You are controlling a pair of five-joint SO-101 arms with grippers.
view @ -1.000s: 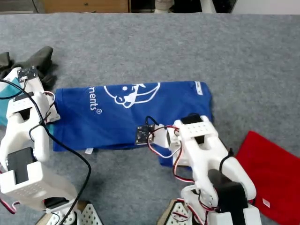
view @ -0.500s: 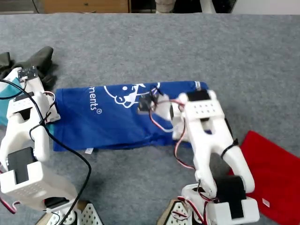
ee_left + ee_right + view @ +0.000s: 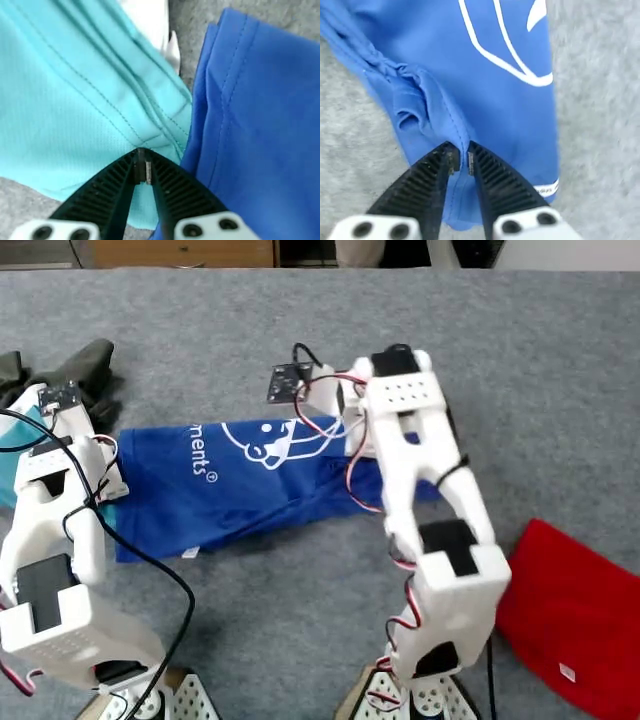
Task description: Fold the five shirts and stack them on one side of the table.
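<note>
At the far left of the bench a dark garment is bunched, and near it a turquoise shirt is seen under the left tool, which is clenched tip to tip at a seam; whether cloth is pinched cannot be told. The blue shirt is spread across the middle, its left edge against the turquoise one, and a gathered fold is grasped by the right tool. At the right a red shirt is laid, apart from the blue one.
</note>
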